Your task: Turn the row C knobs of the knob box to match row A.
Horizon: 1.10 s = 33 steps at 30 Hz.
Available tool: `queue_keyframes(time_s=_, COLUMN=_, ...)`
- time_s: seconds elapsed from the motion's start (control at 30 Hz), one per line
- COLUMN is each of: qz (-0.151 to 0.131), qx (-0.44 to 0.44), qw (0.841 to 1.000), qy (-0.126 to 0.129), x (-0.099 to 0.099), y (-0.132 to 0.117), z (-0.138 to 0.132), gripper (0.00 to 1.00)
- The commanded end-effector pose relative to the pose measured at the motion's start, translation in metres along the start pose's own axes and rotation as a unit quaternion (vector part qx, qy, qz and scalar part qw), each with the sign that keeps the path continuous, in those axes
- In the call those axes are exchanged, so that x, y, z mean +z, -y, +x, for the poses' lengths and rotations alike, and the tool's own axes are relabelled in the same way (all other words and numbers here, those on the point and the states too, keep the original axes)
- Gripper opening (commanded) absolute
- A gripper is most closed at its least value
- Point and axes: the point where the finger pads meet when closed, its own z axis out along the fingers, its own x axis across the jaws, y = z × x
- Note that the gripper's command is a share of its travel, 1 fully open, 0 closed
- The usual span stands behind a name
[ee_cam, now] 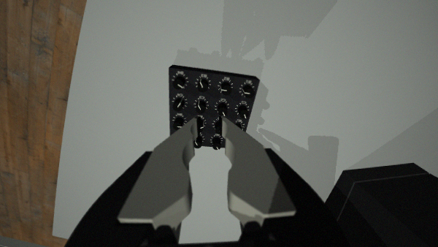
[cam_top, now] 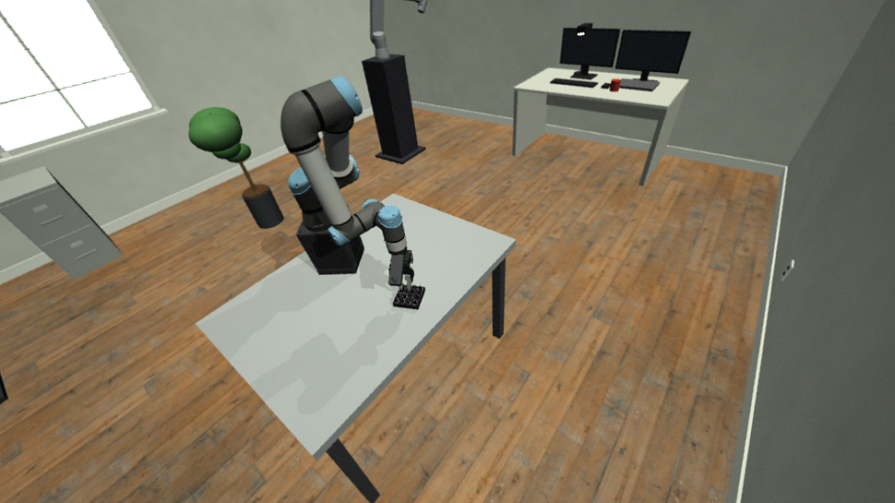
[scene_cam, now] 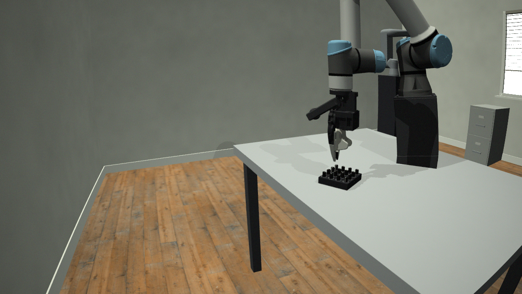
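Note:
The black knob box (cam_top: 409, 303) (scene_cam: 331, 183) (ee_cam: 212, 96) lies on the table, with four rows of knobs with white pointer lines and tick marks. My gripper (scene_cam: 335, 160) (ee_cam: 209, 118) hangs pointing down above the box. Its fingers are parted by a narrow gap, with nothing held, clear of the knob tops. In the wrist view, the second row from the top shows a diagonal pointer on its left knob (ee_cam: 179, 104); its right two knobs (ee_cam: 223, 108) (ee_cam: 243, 109) have pointers towards the bottom. Fingers hide parts of the lower two rows. Labels are too blurred to read surely; I cannot make out the socket.
The box stands near one long edge of the grey table (cam_top: 335, 319) (scene_cam: 419, 204) (ee_cam: 120, 73). The arm's black base (cam_top: 334, 251) (scene_cam: 416, 131) stands on the table behind it. A desk with monitors, a potted plant and a filing cabinet stand farther away.

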Motion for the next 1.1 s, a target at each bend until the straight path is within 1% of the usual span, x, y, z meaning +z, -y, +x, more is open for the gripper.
queue_keyframes(time_s=0.0, qz=-0.001, qx=-0.074, qw=0.997, qy=0.002, x=-0.001, y=0.001, z=-0.004, gripper=0.11)
queue_keyframes(time_s=0.2, qz=-0.001, qx=-0.148, qw=0.989, qy=0.002, x=-0.001, y=0.002, z=-0.009, gripper=0.11)
queue_keyframes(time_s=0.4, qz=-0.001, qx=-0.221, qw=0.975, qy=0.002, x=-0.002, y=0.002, z=-0.013, gripper=0.11)
queue_keyframes(time_s=0.47, qz=-0.001, qx=-0.221, qw=0.975, qy=0.002, x=-0.002, y=0.002, z=-0.013, gripper=0.11)
queue_keyframes(time_s=0.57, qz=-0.001, qx=-0.273, qw=0.962, qy=0.003, x=-0.002, y=0.002, z=-0.016, gripper=0.11)
queue_keyframes(time_s=0.77, qz=-0.001, qx=-0.342, qw=0.94, qy=0.003, x=-0.003, y=0.001, z=-0.019, gripper=0.11)
queue_keyframes(time_s=0.97, qz=-0.001, qx=-0.41, qw=0.912, qy=0.003, x=-0.004, y=0.001, z=-0.023, gripper=0.11)
queue_keyframes(time_s=1.03, qz=-0.001, qx=-0.41, qw=0.912, qy=0.003, x=-0.004, y=0.001, z=-0.023, gripper=0.11)
queue_keyframes(time_s=1.07, qz=-0.001, qx=-0.429, qw=0.903, qy=0.003, x=-0.004, y=0.0, z=-0.024, gripper=0.11)
